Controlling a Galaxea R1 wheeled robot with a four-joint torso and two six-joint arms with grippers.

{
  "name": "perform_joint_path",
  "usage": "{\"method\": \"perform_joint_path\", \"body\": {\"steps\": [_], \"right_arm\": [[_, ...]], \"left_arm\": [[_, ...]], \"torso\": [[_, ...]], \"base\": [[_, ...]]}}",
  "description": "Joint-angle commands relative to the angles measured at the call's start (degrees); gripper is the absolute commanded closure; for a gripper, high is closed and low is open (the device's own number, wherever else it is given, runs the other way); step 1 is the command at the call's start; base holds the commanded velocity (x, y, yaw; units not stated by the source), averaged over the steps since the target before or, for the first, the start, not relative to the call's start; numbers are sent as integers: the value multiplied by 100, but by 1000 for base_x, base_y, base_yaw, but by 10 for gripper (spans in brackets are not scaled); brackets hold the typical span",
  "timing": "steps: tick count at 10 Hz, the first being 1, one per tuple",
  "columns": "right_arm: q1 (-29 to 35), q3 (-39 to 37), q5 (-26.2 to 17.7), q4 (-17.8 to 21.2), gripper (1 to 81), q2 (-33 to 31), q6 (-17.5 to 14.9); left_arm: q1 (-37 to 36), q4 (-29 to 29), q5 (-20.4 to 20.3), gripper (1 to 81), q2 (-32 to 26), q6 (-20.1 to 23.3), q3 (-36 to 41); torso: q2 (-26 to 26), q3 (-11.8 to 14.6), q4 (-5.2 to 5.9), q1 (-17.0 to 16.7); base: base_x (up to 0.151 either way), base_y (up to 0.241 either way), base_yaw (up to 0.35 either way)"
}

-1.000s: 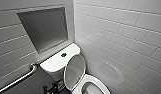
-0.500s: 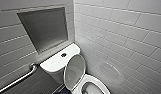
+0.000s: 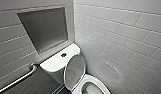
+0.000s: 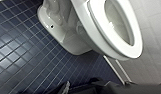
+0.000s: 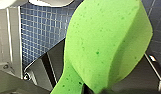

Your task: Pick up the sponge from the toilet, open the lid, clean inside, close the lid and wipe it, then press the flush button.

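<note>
Sponge (image 5: pixel 106 45) bulges beyond the right claw (image 5: pixel 94 90), nipped by one end; scrubbing could tear that thin hold loose.

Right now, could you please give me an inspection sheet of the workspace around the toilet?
Surface: floor of small dark blue tiles.
Job's things: toilet with the lid raised upright in front of the tank, bowl open; flush button in the middle of the tank top; sponge, bright green, pinched at one end.
Clutter: nothing seen.
Grippers: right gripper shut on the sponge; left gripper near the floor beside the bowl, state cannot be told.
Cables: nothing seen.
Surroundings: grey tiled walls, recessed niche above the tank, metal grab bar on the wall beside it.
</note>
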Motion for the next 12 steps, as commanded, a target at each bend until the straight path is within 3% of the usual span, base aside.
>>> {"method": "perform_joint_path", "body": {"steps": [1, 5, 8, 9, 10, 11, 12], "right_arm": [[98, 231, -392, -26, 811, -231, -24], [177, 372, -392, -36, 811, -319, -24], [379, 697, -383, -35, 811, -610, -15], [519, 880, -383, -35, 811, -741, -15], [712, 1126, -401, -44, 811, -872, -15], [958, 1433, -436, -52, 811, -1030, -15], [1204, 1672, -445, -62, 811, -1172, -15]], "left_arm": [[-131, 663, 1780, 10, -115, 30, 921], [90, 487, 1887, 10, -1, 39, 772], [300, 566, 1711, 10, -10, 65, 781], [362, 574, 1537, 10, 7, 65, 746], [398, 574, 1396, 10, 25, 74, 737], [424, 574, 1377, 10, 51, 74, 728], [476, 574, 1369, 10, 69, 65, 702]], "torso": [[0, 0, 0, 0], [0, 0, 0, 0], [0, 2, 0, 0], [-577, 5, 0, 369], [-625, 5, 0, 397], [-175, 5, 0, 107], [-347, 5, 0, 201]], "base": [[0, 0, 0], [0, 0, 0], [0, 0, 0], [0, 0, 0], [0, 0, 0], [0, 0, 0], [0, 0, 0]]}}
